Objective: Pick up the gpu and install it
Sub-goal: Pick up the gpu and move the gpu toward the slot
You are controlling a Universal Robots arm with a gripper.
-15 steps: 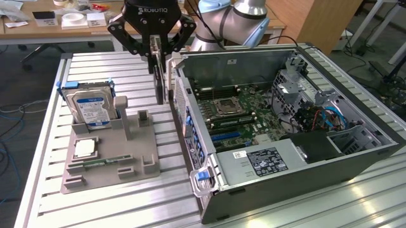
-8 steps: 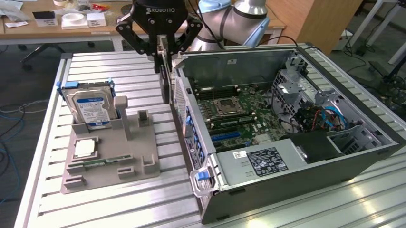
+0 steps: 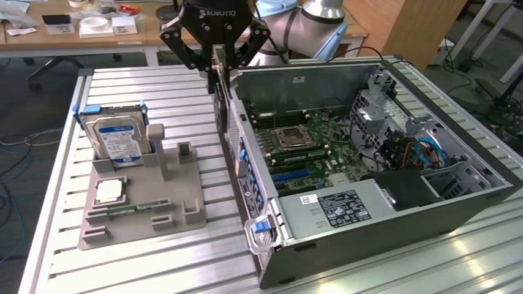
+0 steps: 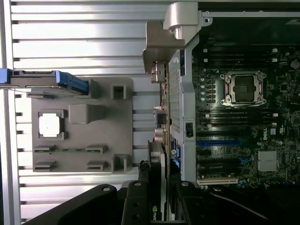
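Note:
The gpu (image 3: 220,101) hangs edge-on and upright from my gripper (image 3: 217,64), which is shut on its top edge. It is a thin dark card with a green board edge. It hovers over the slotted table just beside the wall of the open computer case (image 3: 457,202) on the exterior view's left, between the case and the grey fixture. In the wrist view the gpu (image 4: 157,154) runs out from between my black fingers (image 4: 136,201), alongside the perforated case wall (image 4: 176,98). The motherboard (image 3: 315,138) lies exposed, with blue expansion slots (image 4: 220,142) near the card.
A grey fixture (image 3: 176,202) on the exterior view's left holds a hard drive (image 3: 114,141) standing upright, a processor (image 3: 110,191) and a memory stick (image 3: 122,210). Drive cages and cables (image 3: 408,147) crowd the case's far side. A blue-tabbed latch (image 3: 261,229) sticks out at the case's near corner.

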